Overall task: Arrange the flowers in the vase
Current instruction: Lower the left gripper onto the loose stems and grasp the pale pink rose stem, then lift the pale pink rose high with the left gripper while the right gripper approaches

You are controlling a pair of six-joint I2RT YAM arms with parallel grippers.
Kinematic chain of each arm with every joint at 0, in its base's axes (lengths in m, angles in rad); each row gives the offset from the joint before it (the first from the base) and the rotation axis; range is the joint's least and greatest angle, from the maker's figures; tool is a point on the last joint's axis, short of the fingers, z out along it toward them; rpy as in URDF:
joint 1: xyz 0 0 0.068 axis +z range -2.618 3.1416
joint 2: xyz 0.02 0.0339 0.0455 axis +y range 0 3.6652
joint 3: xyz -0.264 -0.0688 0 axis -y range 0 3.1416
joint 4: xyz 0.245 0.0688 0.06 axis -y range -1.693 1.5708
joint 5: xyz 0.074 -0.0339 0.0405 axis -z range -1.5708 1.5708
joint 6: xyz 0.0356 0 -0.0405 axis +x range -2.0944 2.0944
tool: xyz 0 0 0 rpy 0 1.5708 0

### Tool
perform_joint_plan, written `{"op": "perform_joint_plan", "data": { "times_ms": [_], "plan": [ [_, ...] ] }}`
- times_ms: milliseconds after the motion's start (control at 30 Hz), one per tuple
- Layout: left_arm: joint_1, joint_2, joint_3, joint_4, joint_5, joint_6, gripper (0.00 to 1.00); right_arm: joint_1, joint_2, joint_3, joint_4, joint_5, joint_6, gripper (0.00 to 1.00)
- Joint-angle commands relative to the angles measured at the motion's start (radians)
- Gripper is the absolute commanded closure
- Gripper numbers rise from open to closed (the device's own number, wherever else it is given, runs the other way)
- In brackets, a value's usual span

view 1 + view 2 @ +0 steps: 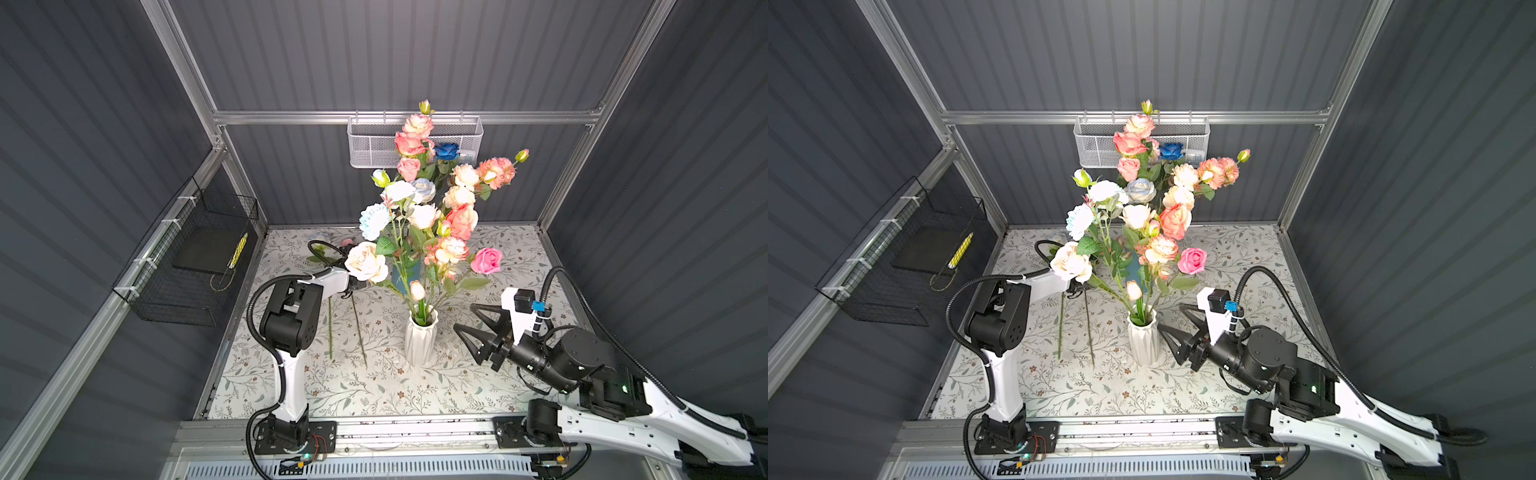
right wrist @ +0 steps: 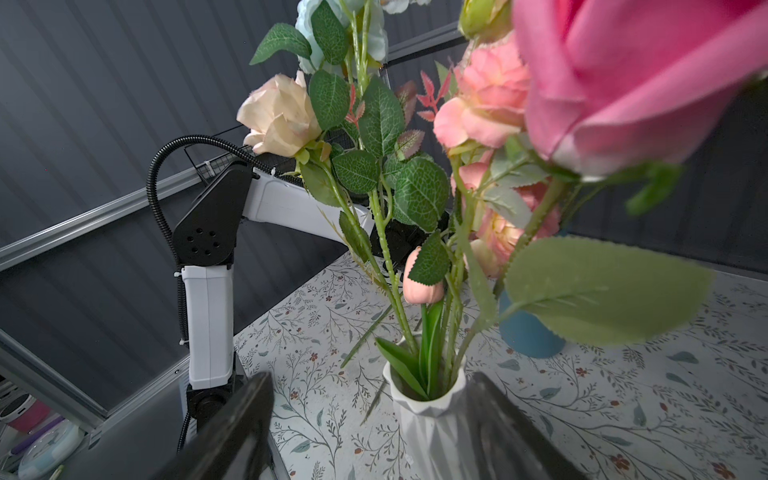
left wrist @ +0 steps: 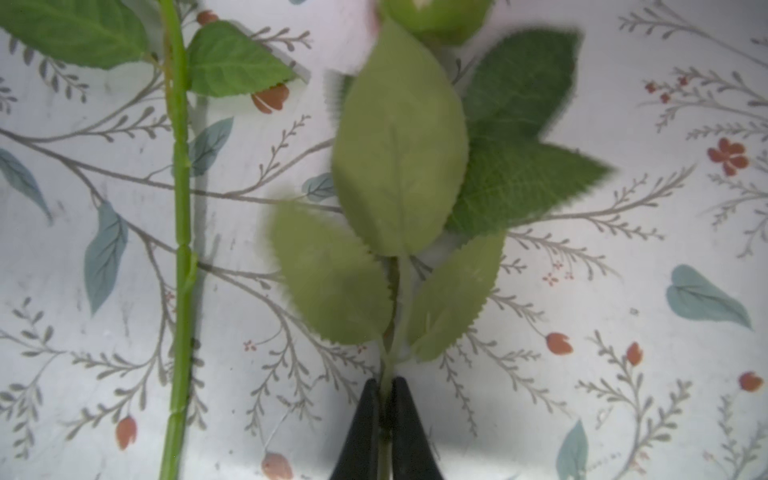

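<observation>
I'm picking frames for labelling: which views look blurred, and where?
Left wrist view: the leafy stem in the shut left gripper is blurred, tablecloth sharper. Right wrist view: the close pink rose is soft, the white vase crisp. Both top views: sharp.

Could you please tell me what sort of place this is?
Most likely a purpose-built robot test cell, not a home: grey ribbed panel walls on a silver aluminium frame, with a white-and-black robot arm bolted to a metal rail.
</observation>
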Motion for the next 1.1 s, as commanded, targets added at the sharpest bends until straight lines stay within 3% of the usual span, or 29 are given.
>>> {"op": "perform_joint_plan", "data": {
  "times_ms": [0, 300, 733, 933, 1067],
  "plan": [
    [0.008, -0.037, -0.056, -0.066, -0.026, 0.007, 1.0, 0.005, -0.008, -0.002, 0.006, 0.02, 0.002, 0.25],
    [0.008, -0.28, -0.177, 0.032, -0.011, -0.005, 1.0, 0.004, -0.014, 0.004, 0.004, 0.021, 0.012, 0.25],
    [0.008, -1.0, -0.357, -0.005, 0.056, -0.022, 1.0, 0.005, -0.008, 0.051, 0.014, -0.006, -0.007, 0.24],
    [0.008, -1.261, -0.325, -0.045, 0.187, 0.02, 1.0, 0.006, 0.045, 0.113, 0.017, -0.06, -0.03, 0.23],
    [0.008, -1.391, -0.334, 0.027, 0.338, 0.032, 1.0, 0.006, 0.09, 0.162, 0.039, -0.134, -0.043, 0.23]
  ]
}}
